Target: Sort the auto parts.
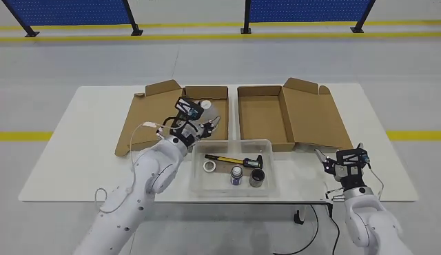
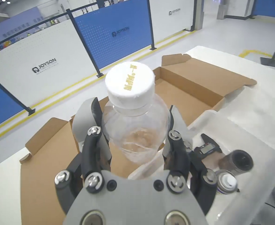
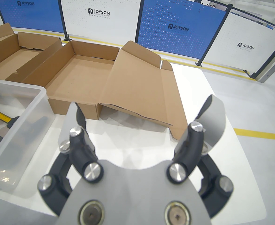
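Left arm stretched forward and inward over the surface, wrist tipped upward. The left tool is closed, both fingers pressed against the shoulder of a clear bottle whose white cap points up. Right arm drawn in low at the near right edge of the surface, with the right tool facing forward and its fingers spread wide apart.
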`<control>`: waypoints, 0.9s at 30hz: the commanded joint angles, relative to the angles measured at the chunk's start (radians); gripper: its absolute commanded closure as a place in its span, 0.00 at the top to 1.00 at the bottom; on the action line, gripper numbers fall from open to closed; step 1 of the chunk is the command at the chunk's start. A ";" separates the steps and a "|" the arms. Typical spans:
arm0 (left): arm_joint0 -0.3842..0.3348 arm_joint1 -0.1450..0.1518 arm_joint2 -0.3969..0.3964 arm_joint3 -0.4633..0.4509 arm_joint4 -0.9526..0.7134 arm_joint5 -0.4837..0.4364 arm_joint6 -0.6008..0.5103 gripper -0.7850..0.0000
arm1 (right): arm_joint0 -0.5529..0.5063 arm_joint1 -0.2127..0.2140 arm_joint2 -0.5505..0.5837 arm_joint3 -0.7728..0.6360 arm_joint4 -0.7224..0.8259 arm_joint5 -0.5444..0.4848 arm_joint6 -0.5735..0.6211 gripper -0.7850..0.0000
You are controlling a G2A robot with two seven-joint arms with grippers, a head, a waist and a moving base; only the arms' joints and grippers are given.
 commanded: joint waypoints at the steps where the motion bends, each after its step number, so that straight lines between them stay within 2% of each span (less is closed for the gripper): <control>1: -0.034 -0.012 0.028 0.046 -0.005 0.051 -0.011 0.00 | 0.000 0.000 0.000 0.000 0.000 0.000 0.000 1.00; 4: -0.081 -0.031 0.068 0.113 0.002 0.106 -0.023 0.00 | 0.000 0.000 0.000 0.000 0.000 0.000 0.000 1.00; 8: -0.133 -0.052 0.106 0.188 0.001 0.127 -0.032 0.00 | 0.000 0.000 0.000 0.000 0.000 0.000 0.000 1.00; 20: -0.227 -0.098 0.159 0.400 0.015 0.181 -0.007 0.00 | 0.000 0.000 0.000 0.000 0.000 0.000 0.000 1.00; 27: -0.289 -0.135 0.186 0.522 -0.037 0.207 -0.004 0.00 | 0.000 0.000 0.000 0.000 0.000 0.000 0.000 1.00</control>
